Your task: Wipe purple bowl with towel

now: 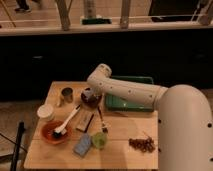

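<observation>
— Where is the purple bowl [90,101] seen?

— Just left of the frame's centre, on the wooden surface [120,150], right of a metal cup [66,94].

— And the gripper [89,93]?

— It is lowered over the bowl, largely hidden by the white arm [131,93]; its state cannot be told.

— The towel?

— It is in the purple bowl, under the gripper. An orange dish [53,132] with a brush [66,123] is seen lower left.

The white arm [150,95] reaches from lower right up and leftward, bends at a rounded elbow joint [100,75], and drops its end effector [91,95] down, mostly hidden beneath the joint.
</observation>
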`<state>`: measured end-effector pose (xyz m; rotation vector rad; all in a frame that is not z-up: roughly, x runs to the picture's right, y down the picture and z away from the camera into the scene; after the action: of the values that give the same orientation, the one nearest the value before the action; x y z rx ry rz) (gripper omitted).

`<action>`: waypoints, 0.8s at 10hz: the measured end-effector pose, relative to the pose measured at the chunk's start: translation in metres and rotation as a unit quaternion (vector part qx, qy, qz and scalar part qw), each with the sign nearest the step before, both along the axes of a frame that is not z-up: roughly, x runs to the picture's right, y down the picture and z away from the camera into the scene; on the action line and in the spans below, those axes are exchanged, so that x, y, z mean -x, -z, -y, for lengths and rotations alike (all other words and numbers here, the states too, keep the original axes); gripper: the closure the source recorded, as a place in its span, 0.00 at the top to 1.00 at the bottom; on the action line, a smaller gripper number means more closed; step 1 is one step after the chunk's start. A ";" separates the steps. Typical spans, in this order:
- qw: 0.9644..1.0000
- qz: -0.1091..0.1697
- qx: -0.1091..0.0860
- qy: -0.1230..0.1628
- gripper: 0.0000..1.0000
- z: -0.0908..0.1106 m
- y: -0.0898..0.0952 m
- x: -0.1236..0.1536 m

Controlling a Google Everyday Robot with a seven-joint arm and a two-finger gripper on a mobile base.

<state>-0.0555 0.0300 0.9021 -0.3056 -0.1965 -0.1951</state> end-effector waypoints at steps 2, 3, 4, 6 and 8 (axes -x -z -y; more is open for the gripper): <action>1.000 0.008 0.002 0.002 0.00 0.000 0.000 0.000; 1.000 0.015 0.006 0.002 0.00 -0.001 0.002 0.001; 1.000 0.026 0.009 0.003 0.00 -0.002 0.005 0.005; 0.999 0.041 0.018 -0.002 0.00 -0.003 0.008 0.004; 0.998 0.061 0.031 0.000 0.00 -0.005 0.012 0.006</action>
<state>-0.0614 0.0348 0.8899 -0.3552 -0.3240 -0.2084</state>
